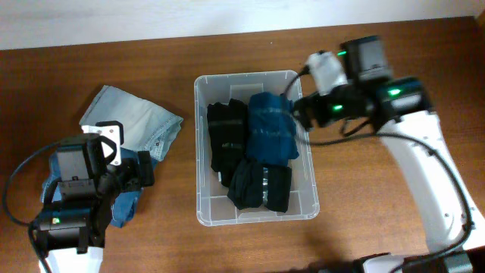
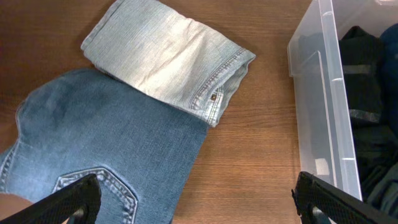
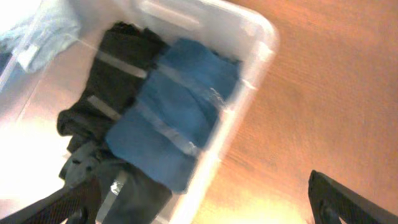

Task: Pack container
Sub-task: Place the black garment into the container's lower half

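Centrally on the bench [image 1: 356, 205], the container [image 1: 246, 76], part-filled with dark clothes [image 1: 227, 130], is judged light, stiff and slippery, best gripped at its rim, while left fingers [image 2: 71, 202] and right fingers [image 3: 348, 199] are seen spread wide, nothing held.

Inside the clear container [image 3: 264, 37], a folded blue garment [image 3: 174, 118] is laid along the wall nearest the bare desk [image 3: 323, 93], with a black garment [image 3: 109, 81] packed against its other side. Pale denim [image 3: 37, 25] is glimpsed beyond the container's far wall. The jaws are held wide apart, one over the container, one outside it.
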Controlling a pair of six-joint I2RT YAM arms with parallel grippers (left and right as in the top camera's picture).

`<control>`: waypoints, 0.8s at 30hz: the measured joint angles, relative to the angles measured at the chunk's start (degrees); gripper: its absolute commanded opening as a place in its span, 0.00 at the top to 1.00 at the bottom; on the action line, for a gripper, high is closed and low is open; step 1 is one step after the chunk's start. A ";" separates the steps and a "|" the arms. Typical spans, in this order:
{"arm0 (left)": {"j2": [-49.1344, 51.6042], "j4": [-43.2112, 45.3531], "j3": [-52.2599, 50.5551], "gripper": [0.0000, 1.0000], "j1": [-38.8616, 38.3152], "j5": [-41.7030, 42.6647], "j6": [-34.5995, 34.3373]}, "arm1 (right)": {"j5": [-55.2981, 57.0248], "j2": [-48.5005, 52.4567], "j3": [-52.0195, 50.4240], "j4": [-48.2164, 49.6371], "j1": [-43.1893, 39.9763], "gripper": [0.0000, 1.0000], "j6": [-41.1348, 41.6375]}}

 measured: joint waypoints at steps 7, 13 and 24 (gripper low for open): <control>0.00 0.02 0.00 0.01 0.00 0.00 -1.70 | -4.04 1.84 -0.02 -4.90 -12.55 0.02 2.45; 0.00 0.00 0.00 0.01 0.00 0.00 -1.86 | -4.81 1.92 -0.02 -4.90 -13.51 0.02 3.50; -0.07 -0.02 0.00 0.01 0.00 0.00 -1.88 | -4.92 1.92 -0.02 -4.92 -13.51 0.01 3.50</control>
